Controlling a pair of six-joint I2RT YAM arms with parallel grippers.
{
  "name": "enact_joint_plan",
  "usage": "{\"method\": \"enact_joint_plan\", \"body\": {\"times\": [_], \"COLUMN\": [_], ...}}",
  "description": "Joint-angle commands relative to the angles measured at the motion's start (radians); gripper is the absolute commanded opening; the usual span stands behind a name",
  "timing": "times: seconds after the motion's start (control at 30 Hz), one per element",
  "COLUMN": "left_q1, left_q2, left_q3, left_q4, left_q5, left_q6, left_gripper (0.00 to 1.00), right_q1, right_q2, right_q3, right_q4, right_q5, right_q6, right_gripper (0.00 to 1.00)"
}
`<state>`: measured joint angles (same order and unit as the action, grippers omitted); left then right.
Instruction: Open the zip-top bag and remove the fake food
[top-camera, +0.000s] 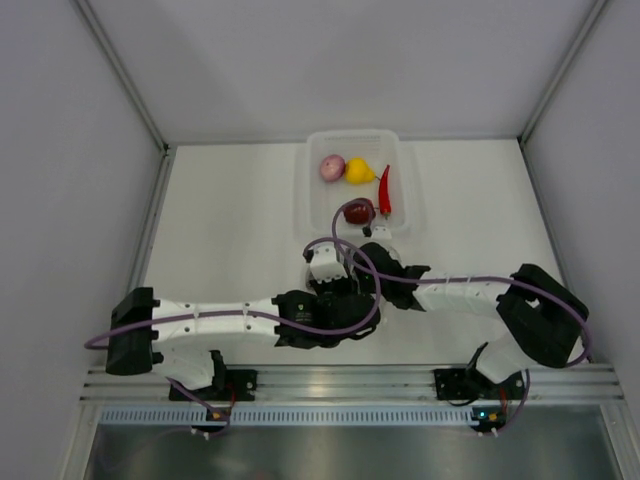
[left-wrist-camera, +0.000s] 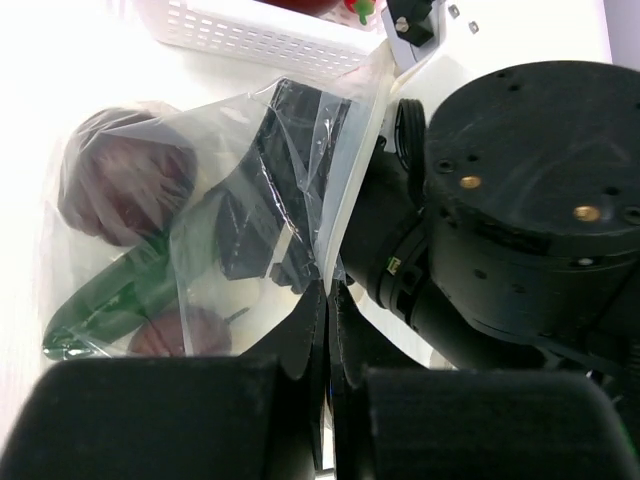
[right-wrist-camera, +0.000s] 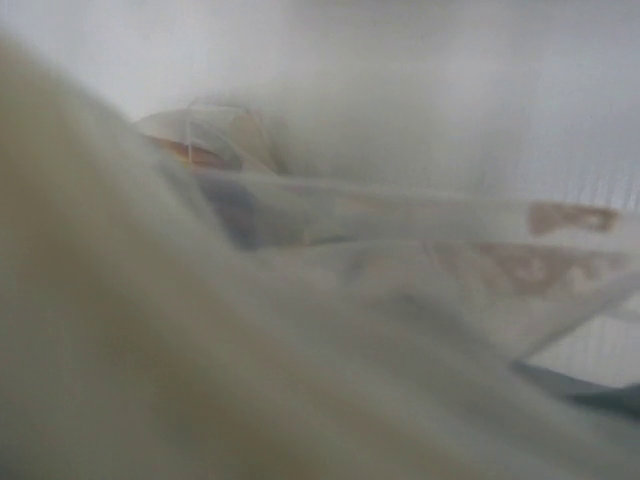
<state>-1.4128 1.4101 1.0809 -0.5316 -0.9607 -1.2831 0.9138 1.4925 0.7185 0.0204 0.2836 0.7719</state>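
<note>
Progress: partway | bag (left-wrist-camera: 200, 200) open, rim clamped by left hand (left-wrist-camera: 328, 300), just before basket (top-camera: 310, 190) | onion (top-camera: 332, 167), pear (top-camera: 359, 171), chili (top-camera: 385, 190), apple (top-camera: 358, 211) are seen in basket | cucumber (left-wrist-camera: 110, 295), purple pieces (left-wrist-camera: 125, 185) are left in bag | right hand (top-camera: 379, 236) by basket, spread cannot be told.

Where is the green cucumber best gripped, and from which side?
Probably grip the green cucumber across its slim middle, entering through the mouth of the zip-top bag, whose rim the left fingers pinch. It lies long and slanted, dark pieces pressing beside it.
</note>
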Motion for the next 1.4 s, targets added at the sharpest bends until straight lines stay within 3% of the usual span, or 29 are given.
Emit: {"method": "enact_joint_plan", "body": {"times": [0.0,0.23,0.43,0.67,0.8,1.0,1.37], "left_q1": [-0.006,-0.009,-0.009,-0.009,-0.009,-0.009,-0.009], "left_q2": [-0.005,-0.003,-0.026,-0.030,-0.037,-0.052,-0.086], "left_q3": [0.004,-0.015,-0.056,-0.076,-0.087,-0.105,-0.147], "left_q4": [0.018,0.018,0.018,0.016,0.018,0.016,0.015], "left_q5": [-0.033,-0.038,-0.076,-0.084,-0.087,-0.095,-0.131], "left_q6": [-0.013,-0.019,-0.035,-0.061,-0.067,-0.081,-0.145], "left_gripper": [0.00,0.00,0.00,0.00,0.00,0.00,0.00], "right_q1": [0.011,0.028,0.072,0.089,0.089,0.091,0.092], "right_q2": [0.035,0.149,0.157,0.160,0.144,0.107,-0.041], "right_q3": [0.045,0.124,0.116,0.121,0.128,0.162,0.119], "right_q4": [0.023,-0.017,-0.011,0.009,0.019,-0.014,0.004], "right_q5": [0.040,0.071,0.060,0.054,0.057,0.086,0.103], "right_q6": [0.046,0.061,0.087,0.095,0.080,0.050,0.033], "right_gripper": [0.63,0.61,0.54,0.23,0.20,0.02,0.00]}}
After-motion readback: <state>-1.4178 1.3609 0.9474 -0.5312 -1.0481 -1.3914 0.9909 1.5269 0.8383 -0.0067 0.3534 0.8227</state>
